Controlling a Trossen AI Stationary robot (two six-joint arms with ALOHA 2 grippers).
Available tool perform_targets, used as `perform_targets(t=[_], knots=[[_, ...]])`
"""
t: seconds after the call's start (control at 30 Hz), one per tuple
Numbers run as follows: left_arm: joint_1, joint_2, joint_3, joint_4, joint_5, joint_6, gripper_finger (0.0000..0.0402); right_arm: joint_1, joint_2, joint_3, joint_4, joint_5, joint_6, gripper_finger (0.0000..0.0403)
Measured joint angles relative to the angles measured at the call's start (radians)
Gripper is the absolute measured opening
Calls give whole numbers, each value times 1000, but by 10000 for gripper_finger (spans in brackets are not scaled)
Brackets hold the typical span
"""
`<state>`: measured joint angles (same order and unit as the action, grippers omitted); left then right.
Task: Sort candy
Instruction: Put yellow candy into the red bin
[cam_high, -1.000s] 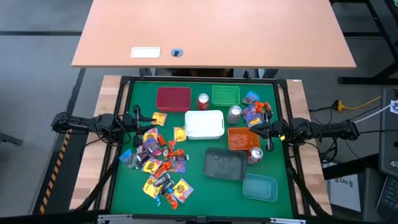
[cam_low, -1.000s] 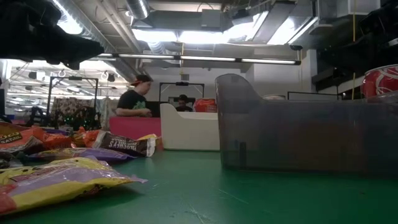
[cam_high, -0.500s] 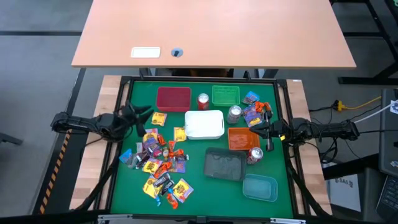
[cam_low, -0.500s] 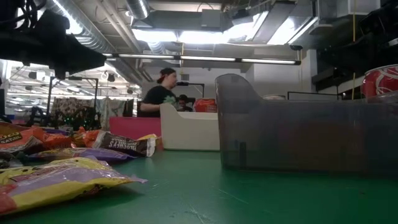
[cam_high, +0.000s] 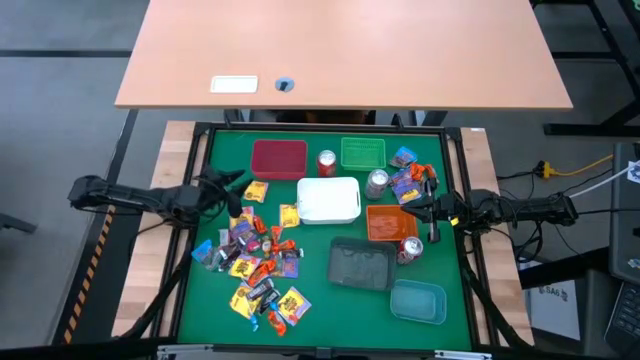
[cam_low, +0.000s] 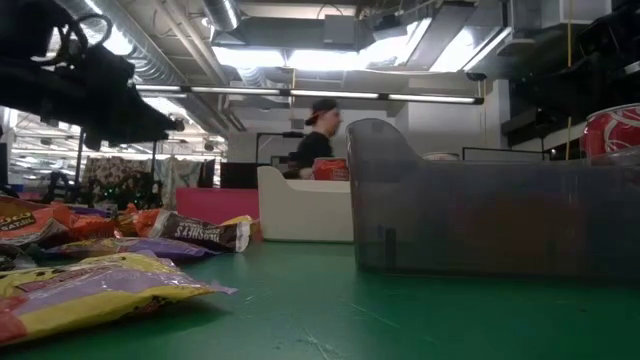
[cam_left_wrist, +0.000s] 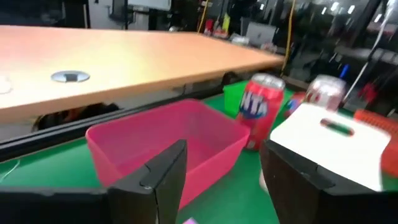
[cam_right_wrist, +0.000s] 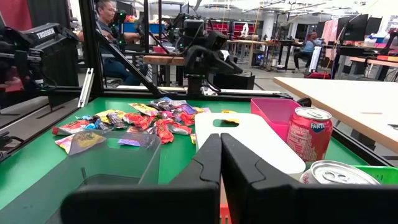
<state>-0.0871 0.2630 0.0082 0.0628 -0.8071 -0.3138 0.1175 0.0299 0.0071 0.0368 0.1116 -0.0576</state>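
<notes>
1. Left gripper (cam_high: 232, 190): at the mat's 9 o'clock edge, over the green surface, fingers spread wide, nothing between them. Pointing toward the 2–3 o'clock side.
2. Left wrist view confirms: both dark fingers (cam_left_wrist: 163, 180) well apart, with the pink tray (cam_left_wrist: 168, 146) seen through the gap and a red soda can (cam_left_wrist: 261, 109) just beside that tray.
3. Right gripper (cam_high: 427, 205): at the mat's 3 o'clock side, fingers pressed together, holding nothing. Right wrist view shows the two fingers (cam_right_wrist: 211, 168) touching along their length.
4. Candy (cam_high: 255, 262): main pile sits loose on the green mat (cam_high: 315, 290) at roughly 8 o'clock, mixed yellow, orange, purple, red and dark wrappers, partly overlapping.
5. Two yellow pieces lie apart from the pile toward 10 o'clock: one (cam_high: 257, 190) just beside the left gripper, one (cam_high: 289, 215) touching or nearly touching the white tray (cam_high: 328, 200).
6. Second small cluster of candy (cam_high: 405, 175) at 2 o'clock, blue and purple wrappers, near the right gripper and beside the silver can (cam_high: 377, 183).
7. Trays: pink (cam_high: 279, 158) at 11 o'clock, green (cam_high: 362, 152) at 1 o'clock, white at centre, orange (cam_high: 390, 222) at 3 o'clock, grey (cam_high: 362, 265) at 5 o'clock, teal (cam_high: 417, 301) further out at 5 o'clock.
8. Cans: red one (cam_high: 326, 162) between the pink and green trays; another red can (cam_high: 410, 249) between the orange and grey trays.
9. Low view: candy wrappers (cam_low: 90, 290) in the foreground, grey tray (cam_low: 480, 215) close up, a person (cam_low: 318, 140) in the room behind.
</notes>
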Motion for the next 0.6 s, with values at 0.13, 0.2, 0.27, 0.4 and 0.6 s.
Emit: perform_targets(t=[0.13, 0.2, 0.27, 0.4, 0.6], knots=[[8, 88, 0, 0, 7, -10, 192, 0, 0, 0, 0, 0, 0, 5], [13, 135, 0, 0, 8, -35, 192, 0, 0, 0, 0, 1, 0, 5], [20, 180, 0, 0, 8, -54, 192, 0, 0, 0, 0, 5, 0, 5], [35, 267, 0, -1, 16, -79, 190, 0, 0, 0, 0, 9, 0, 5], [69, 380, 0, 1, 77, -130, 189, 0, 0, 0, 0, 10, 0, 5]])
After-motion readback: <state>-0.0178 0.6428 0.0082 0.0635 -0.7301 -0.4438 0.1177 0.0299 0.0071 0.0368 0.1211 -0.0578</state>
